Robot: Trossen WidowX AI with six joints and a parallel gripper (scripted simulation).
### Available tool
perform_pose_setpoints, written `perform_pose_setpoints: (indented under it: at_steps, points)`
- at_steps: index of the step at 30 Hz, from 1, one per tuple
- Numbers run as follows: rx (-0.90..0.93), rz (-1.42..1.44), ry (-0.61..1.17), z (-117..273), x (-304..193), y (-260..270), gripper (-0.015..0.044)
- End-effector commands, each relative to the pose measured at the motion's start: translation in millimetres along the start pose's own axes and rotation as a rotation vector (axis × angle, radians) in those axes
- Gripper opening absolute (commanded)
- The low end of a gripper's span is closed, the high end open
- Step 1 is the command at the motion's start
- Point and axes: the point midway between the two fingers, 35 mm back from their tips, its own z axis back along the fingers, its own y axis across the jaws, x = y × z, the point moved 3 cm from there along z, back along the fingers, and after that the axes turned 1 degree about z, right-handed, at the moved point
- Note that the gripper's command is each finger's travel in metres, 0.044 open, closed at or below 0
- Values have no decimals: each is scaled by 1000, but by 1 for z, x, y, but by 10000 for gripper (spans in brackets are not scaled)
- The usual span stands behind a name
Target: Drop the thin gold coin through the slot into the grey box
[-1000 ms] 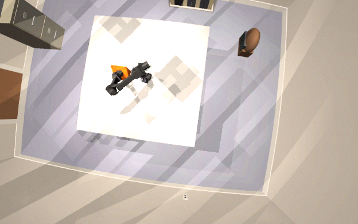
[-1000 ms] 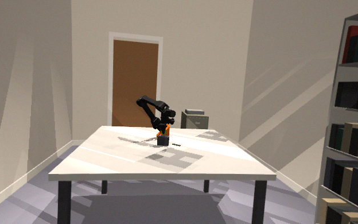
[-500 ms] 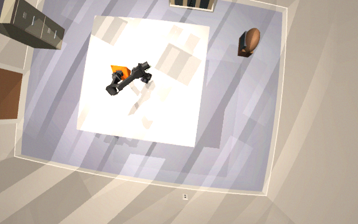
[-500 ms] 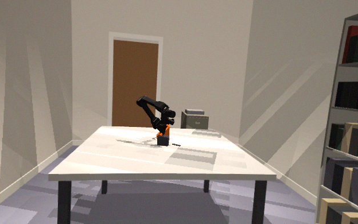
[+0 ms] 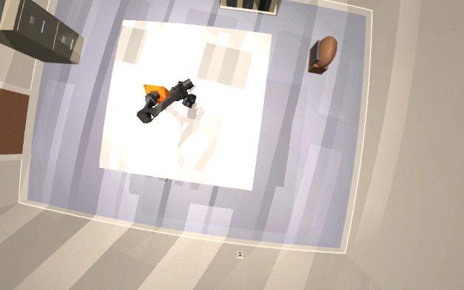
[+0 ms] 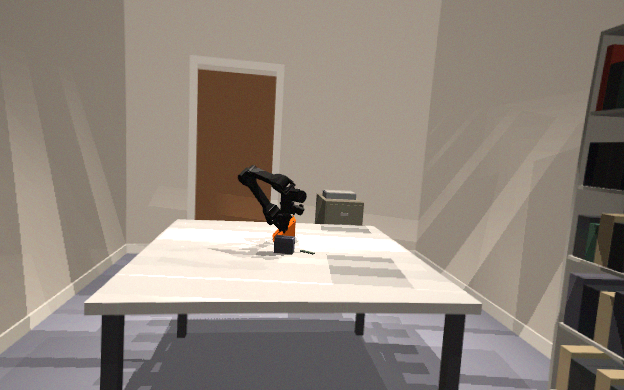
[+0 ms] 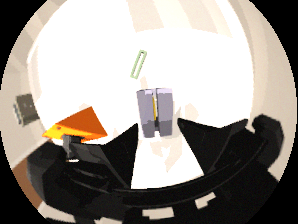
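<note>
Jaws apart, empty; coin [image 7: 154,111] edge-on in box [image 7: 154,112] slot.

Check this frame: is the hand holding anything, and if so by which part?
Nothing is held. The hand is open, and the coin sits in the slot of the grey box.

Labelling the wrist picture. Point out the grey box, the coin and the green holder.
grey box [image 7: 145,112]: wrist view, on the lid left of the slot.
coin [image 7: 156,111]: wrist view, on its gold edge showing in the slot.
green holder [image 7: 137,64]: wrist view, on its rim.
</note>
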Motion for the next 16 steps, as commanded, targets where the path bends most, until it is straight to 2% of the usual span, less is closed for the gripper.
perform_pose_setpoints:
  at_steps: [1,3,5,16]
  points:
    - [2,-5,-3,9,1,0,397]
    - [1,-2,-1,28,0,1,440]
    - [1,0,2,48,-2,3,440]
    - [1,0,3,50,-2,3,440]
